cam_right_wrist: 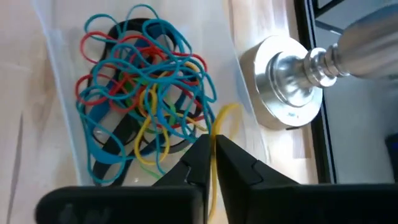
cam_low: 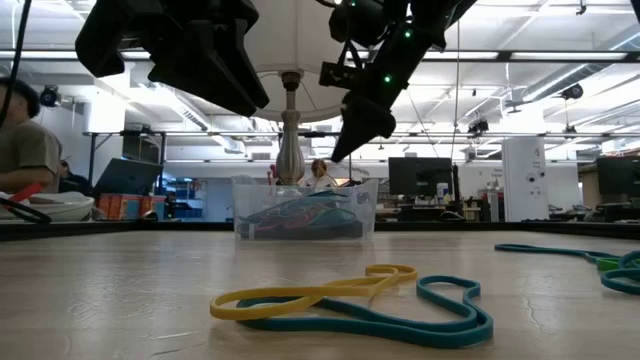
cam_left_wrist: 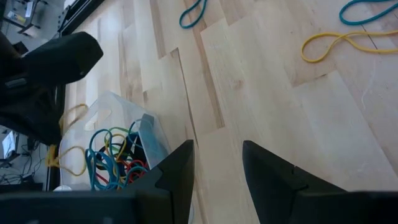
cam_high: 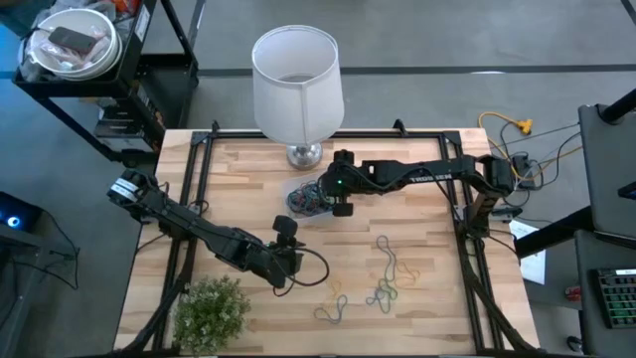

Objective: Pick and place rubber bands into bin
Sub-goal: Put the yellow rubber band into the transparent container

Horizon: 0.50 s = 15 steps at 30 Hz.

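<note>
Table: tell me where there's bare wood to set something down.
Free: the strip between the lamp base and the table's left edge, and the right corner behind the right gripper. Crowded: the bin under that gripper, loose rubber bands front right, the plant and left gripper front left.

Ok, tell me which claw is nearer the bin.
Right. The right claw hangs directly over the bin, pinching a yellow rubber band. The left claw hovers over bare table nearer the front, off to the bin's side.
</note>
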Available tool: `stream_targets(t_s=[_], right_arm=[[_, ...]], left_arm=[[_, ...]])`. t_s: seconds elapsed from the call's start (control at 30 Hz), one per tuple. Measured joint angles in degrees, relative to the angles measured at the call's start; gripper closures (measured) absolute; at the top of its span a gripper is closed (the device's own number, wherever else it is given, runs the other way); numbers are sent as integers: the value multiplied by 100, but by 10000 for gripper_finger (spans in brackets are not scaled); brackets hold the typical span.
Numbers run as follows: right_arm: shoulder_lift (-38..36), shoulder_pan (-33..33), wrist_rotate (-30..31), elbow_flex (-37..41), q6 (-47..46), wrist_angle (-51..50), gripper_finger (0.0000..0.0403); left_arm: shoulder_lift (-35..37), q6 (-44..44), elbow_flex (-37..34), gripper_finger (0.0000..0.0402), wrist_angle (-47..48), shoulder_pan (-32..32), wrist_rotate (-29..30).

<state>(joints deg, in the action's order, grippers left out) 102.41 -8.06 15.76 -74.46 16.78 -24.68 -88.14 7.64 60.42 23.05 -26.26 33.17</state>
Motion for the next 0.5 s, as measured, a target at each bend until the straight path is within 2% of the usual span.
stream_targets(t_s=[0.3,0.5], right_arm=[[3,-41,-545,0,-47,-3,321],[-31,35,-1108,-7,-137,-421,305]], left_arm=[[0,0,-9,281,0,0,0],[0,-122,-11,281,-30,0,-54]])
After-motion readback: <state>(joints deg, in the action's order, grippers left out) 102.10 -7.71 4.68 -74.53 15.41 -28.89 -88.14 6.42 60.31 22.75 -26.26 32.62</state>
